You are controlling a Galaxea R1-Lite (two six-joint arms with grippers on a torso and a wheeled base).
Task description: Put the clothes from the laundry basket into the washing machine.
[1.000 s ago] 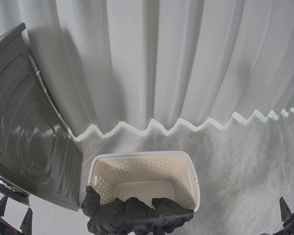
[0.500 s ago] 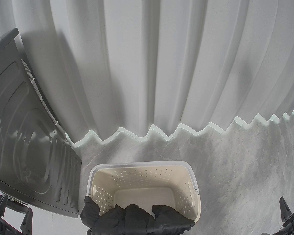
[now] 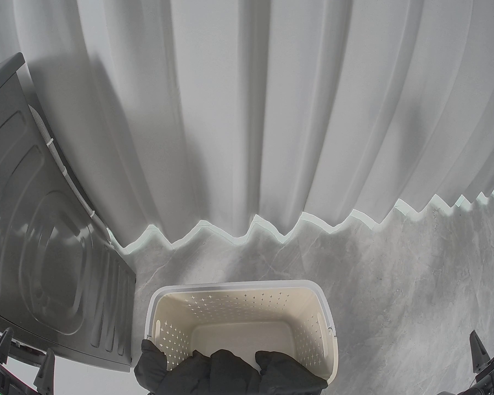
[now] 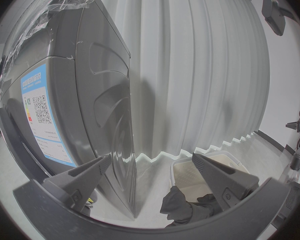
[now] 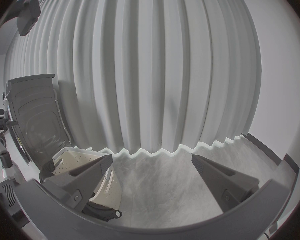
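Bottom centre: dark clothes (image 3: 230, 371) drape across near rim of laundry basket (image 3: 241, 287), long axis left-right. Nearer, by the look, left gripper (image 3: 28, 342), bottom left below washing machine (image 3: 38, 248); right gripper (image 3: 488, 326) bottom right. Both spread wide, empty.

White pleated curtain (image 3: 269, 111) spans the rear. Grey marbled floor (image 3: 411, 281) lies below it. A bright strip glows along the curtain hem.

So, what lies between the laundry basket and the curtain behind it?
Bare grey floor lies between the laundry basket and the curtain, with nothing standing on that stretch. The head view shows it.
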